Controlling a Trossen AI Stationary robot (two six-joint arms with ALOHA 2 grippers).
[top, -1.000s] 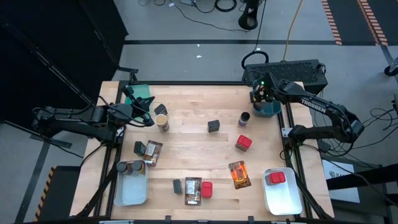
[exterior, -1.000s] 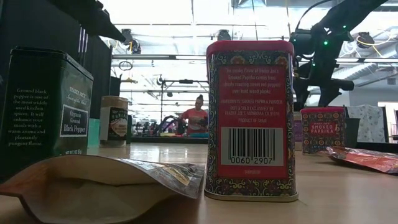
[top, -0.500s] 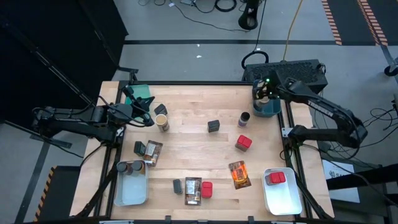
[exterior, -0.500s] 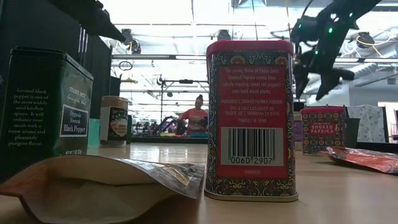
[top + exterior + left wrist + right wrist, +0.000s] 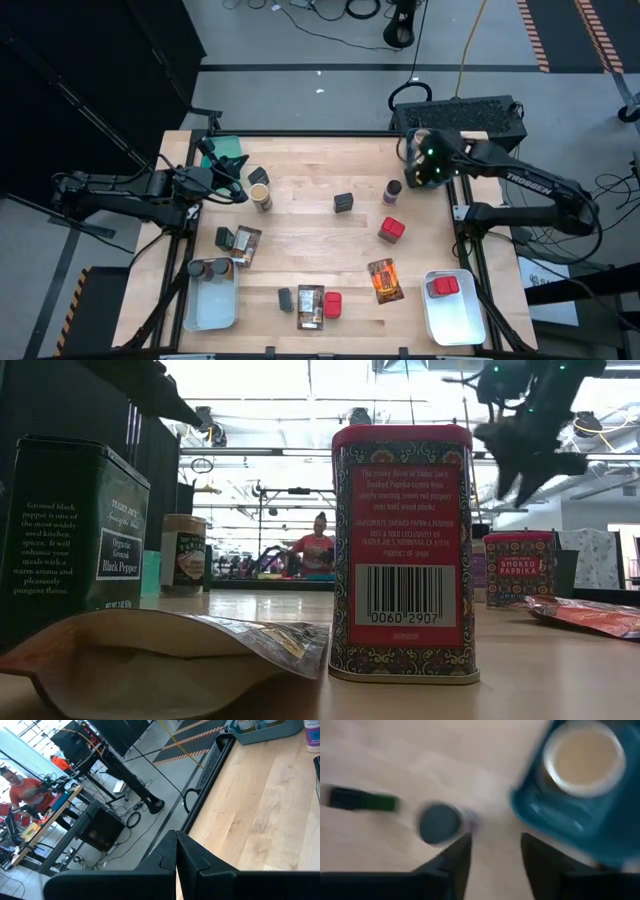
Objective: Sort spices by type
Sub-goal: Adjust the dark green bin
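The spices stand scattered over the wooden table (image 5: 310, 240). My right gripper (image 5: 492, 851) is closing and hovers above the table's far right corner, at the teal bin (image 5: 560, 815) that holds a tan cylinder (image 5: 585, 755). A dark-lidded jar (image 5: 392, 190) stands on the table just left of it. My left gripper (image 5: 176, 851) is shut and empty, near the left edge beside a tan cylinder (image 5: 260, 195). A dark tin (image 5: 343, 203) and a red tin (image 5: 391, 229) stand mid-table.
A white bin (image 5: 470, 320) at the near right holds a red tin (image 5: 444, 286). Another white bin (image 5: 215, 310) at the near left holds dark jars (image 5: 205, 268). Packets (image 5: 385, 280) (image 5: 310, 305) (image 5: 245, 243), a red tin (image 5: 332, 304) and dark tins lie toward the near edge. A second teal bin (image 5: 228, 150) sits at the far left.
My right gripper has risen from over the teal bin and swung a little toward the near edge, toward the dark-lidded jar. The left arm and the spices have kept still.
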